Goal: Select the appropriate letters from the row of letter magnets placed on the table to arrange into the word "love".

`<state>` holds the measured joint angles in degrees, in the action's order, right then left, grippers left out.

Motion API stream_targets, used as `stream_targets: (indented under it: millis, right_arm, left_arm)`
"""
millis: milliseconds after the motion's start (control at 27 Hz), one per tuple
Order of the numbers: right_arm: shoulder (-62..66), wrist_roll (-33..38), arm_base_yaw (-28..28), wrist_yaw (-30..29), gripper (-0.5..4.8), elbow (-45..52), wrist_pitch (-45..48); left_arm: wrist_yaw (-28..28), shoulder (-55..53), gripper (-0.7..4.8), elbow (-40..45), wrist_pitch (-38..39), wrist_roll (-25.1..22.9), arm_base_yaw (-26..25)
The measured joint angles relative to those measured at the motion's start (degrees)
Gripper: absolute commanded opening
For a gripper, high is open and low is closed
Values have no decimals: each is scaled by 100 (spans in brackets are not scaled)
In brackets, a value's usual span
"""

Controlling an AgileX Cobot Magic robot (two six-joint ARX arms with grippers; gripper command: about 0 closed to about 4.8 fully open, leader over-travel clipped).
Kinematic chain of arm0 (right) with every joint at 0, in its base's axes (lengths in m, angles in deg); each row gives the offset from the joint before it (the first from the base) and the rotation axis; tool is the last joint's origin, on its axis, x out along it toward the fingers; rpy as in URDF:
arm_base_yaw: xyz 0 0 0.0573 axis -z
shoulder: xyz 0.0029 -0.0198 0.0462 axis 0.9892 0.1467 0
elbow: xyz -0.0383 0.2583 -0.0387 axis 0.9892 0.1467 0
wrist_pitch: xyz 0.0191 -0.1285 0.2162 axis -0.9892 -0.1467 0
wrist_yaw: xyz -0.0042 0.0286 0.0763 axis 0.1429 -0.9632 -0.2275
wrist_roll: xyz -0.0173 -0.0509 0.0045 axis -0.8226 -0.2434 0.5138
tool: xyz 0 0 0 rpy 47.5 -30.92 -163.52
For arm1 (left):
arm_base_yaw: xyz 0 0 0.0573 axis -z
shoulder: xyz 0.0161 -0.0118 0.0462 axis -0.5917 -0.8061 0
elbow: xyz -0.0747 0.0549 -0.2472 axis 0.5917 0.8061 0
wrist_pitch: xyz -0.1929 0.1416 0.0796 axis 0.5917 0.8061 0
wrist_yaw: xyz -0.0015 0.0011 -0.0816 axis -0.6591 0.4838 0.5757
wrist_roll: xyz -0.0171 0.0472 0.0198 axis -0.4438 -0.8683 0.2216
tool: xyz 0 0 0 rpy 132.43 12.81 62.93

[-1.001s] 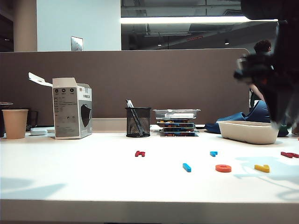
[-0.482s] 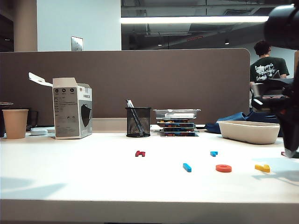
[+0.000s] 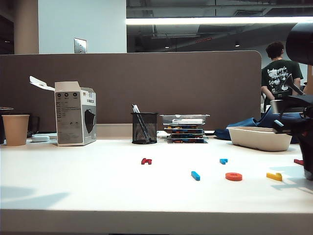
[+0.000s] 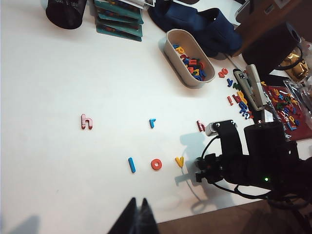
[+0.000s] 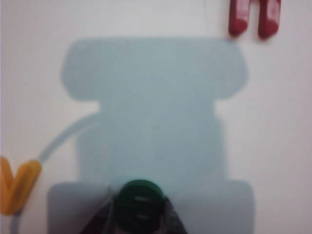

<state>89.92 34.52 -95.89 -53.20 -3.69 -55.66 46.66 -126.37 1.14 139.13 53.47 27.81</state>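
On the white table (image 3: 98,181) lie a blue bar (image 3: 195,175), an orange ring (image 3: 234,176) and a yellow angular letter (image 3: 274,176) side by side. The left wrist view shows the same blue bar (image 4: 131,165), orange ring (image 4: 156,164) and yellow letter (image 4: 180,161). My right gripper (image 5: 139,210) is shut on a dark green rounded letter (image 5: 139,202), low over the table between the yellow letter (image 5: 17,187) and a red h (image 5: 255,17). My left gripper (image 4: 138,207) hangs shut and empty above the table's front edge.
A red h (image 3: 146,160), a small blue letter (image 3: 223,160) and another red h (image 3: 299,161) lie further back. A white tray (image 3: 259,138) of letters, a mesh pen cup (image 3: 145,128), stacked boxes (image 3: 185,128), a carton (image 3: 75,113) and a paper cup (image 3: 15,129) line the partition.
In the exterior view my right arm has swung from high at the upper right down to the right edge, close over the table by the yellow letter. The letters on the table have not moved.
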Motion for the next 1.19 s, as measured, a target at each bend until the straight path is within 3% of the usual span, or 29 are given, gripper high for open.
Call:
stream_targets:
  millis: [742,890,1187]
  right_arm:
    - [87,2,0,2,109,-52,-4]
    - [85,2,0,26,173,-55,-39]
    - [83,4,4,46,181,-57,-44]
  left_arm:
    - [-2,0,-4,0,0,0,0]
    - [0,0,-4,0,0,0,0]
    - [-2,0,-4,0,0,0,0]
